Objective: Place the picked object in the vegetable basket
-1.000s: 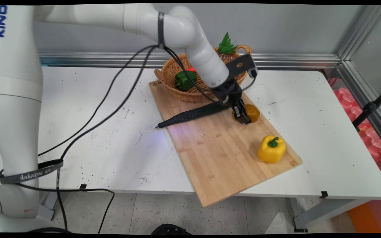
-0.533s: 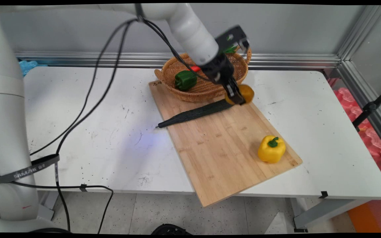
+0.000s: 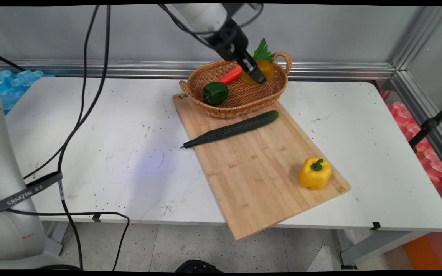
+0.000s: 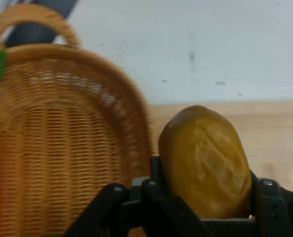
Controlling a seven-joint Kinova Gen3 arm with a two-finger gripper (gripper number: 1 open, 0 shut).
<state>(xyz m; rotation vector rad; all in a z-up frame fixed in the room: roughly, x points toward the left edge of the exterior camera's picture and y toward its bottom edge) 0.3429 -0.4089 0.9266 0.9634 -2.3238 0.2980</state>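
A white robot arm reaches in from the top edge, its black gripper point(image 3: 256, 76) closed around a brownish-yellow, potato-like lump point(image 3: 261, 71) and holding it in the air over the right end of a wicker basket point(image 3: 240, 97). A second ago the gripper was low over the far edge of the wooden cutting board point(image 3: 259, 165) with this lump still down on the board; half a second ago it was lifted just clear of the basket's near rim; now it has travelled up and back, so the lump hangs above the basket's inside. The hand view shows the lump point(image 4: 205, 160) wedged between the black fingers, with basket weave point(image 4: 62, 148) to one side and board and white desk point(image 4: 195, 49) beyond (how high it sits above the basket floor cannot be judged). The basket stands at the board's far corner, near the desk's back edge, and holds a green pepper point(image 3: 215, 93), an orange-red carrot-like piece point(image 3: 230, 74) partly hidden by the arm, and a green leafy sprig point(image 3: 263, 51) behind the lump. A long dark cucumber point(image 3: 231, 129), now fully uncovered, lies across the board's far end, its tip past the left edge. A yellow bell pepper point(image 3: 315, 173) stands near the board's right corner.
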